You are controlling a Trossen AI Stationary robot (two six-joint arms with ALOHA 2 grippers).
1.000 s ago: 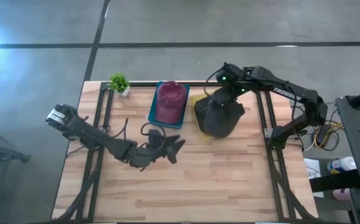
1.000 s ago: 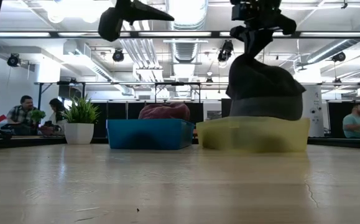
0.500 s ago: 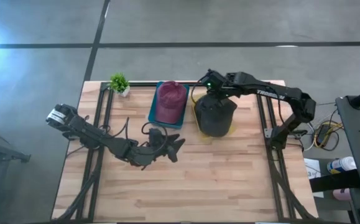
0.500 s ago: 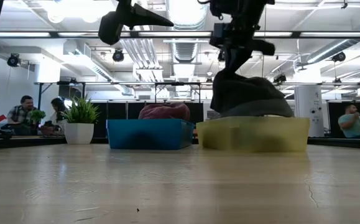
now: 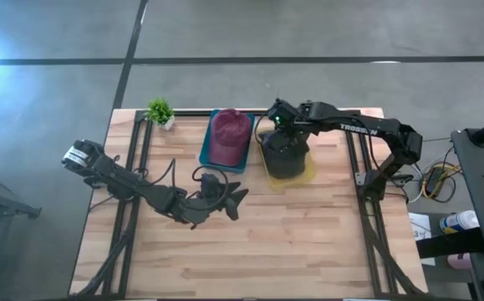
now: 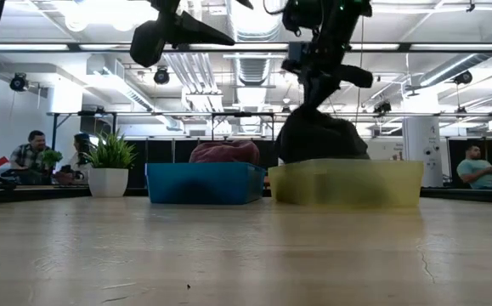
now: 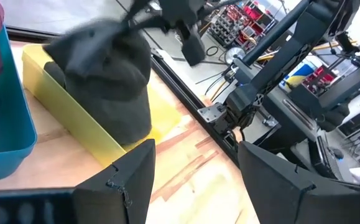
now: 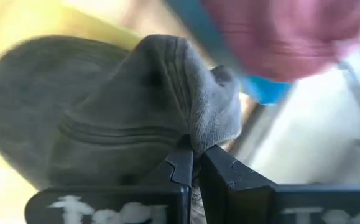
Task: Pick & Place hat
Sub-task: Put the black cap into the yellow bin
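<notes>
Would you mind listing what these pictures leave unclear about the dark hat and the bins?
- Dark hat: its underside and any contact with the yellow bin floor, hidden by the bin wall in the low view.
- Right gripper: how much fabric it pinches, hidden by its fingers.
- Maroon hat: lower part hidden by the blue bin.

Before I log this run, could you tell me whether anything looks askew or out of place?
Only the dark grey hat: pinched by the shut right pincer, it sits bunched and lopsided in the yellow bin. The maroon hat lies neatly in the blue bin.
</notes>
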